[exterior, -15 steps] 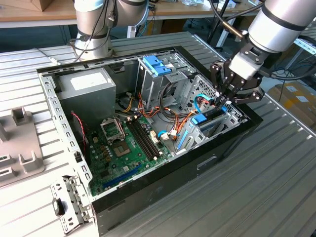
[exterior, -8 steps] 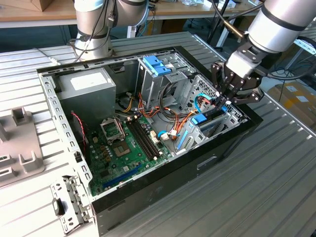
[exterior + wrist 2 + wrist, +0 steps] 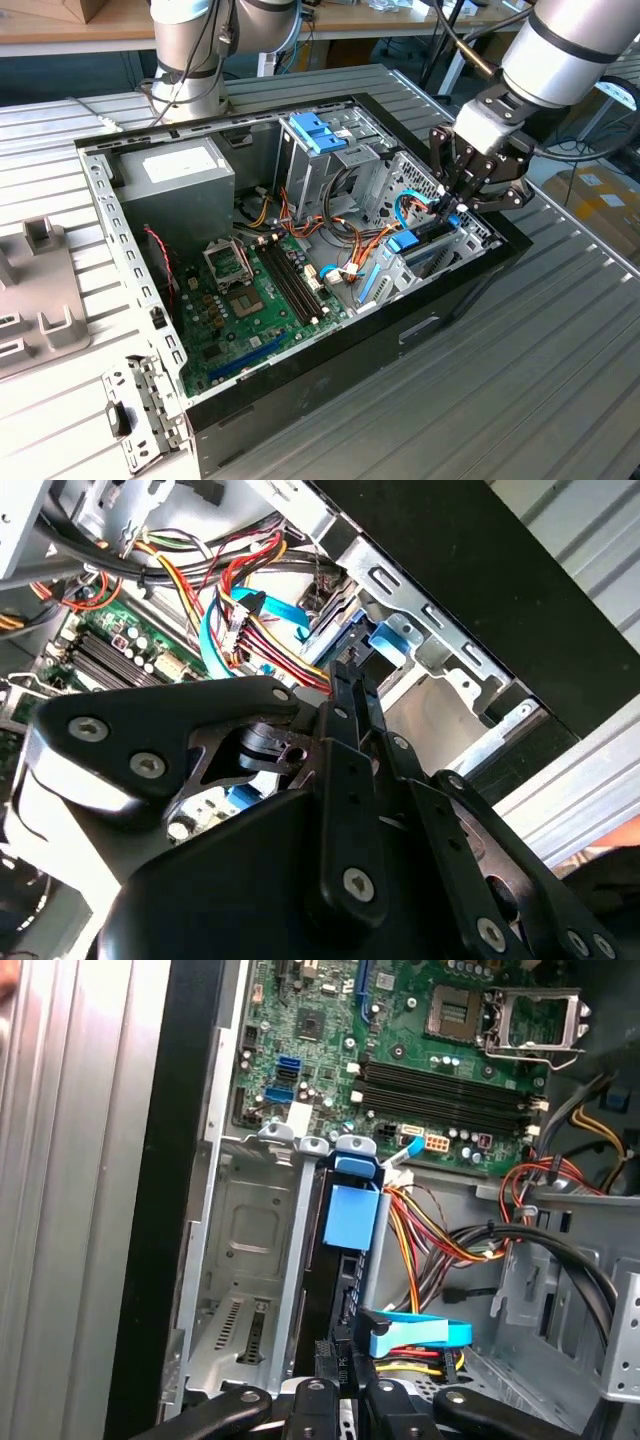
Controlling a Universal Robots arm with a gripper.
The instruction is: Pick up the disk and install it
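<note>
Grey plastic fixture (image 3: 40, 300) lies on the ribbed metal table (image 3: 560, 340) at the exterior view's left, beside the open PC case (image 3: 300, 390). Inside the case, going rightward, sit the grey power supply (image 3: 180, 175), then the green motherboard (image 3: 250, 300), then the pale blue latch (image 3: 315, 132) on the upper bay. Orange, yellow and red wires (image 3: 345, 240) run from the middle of the case toward the drive cage (image 3: 440, 235) at the right end.

The disk (image 3: 410, 243) stands on edge in a slot of that cage, its blue carrier tab showing at the top; in the first wrist view the disk (image 3: 352, 1220) sits between the cage's metal walls with a blue cable (image 3: 415, 1335) lying across its near end.

The gripper (image 3: 452, 205) hangs from the arm (image 3: 560, 50) at the exterior view's far right, directly over the cage, its black fingers (image 3: 350, 695) pointing down at the carrier's blue tab (image 3: 390, 638). The fingertips lie close together at the disk's upper edge; whether they clamp it cannot be told.
</note>
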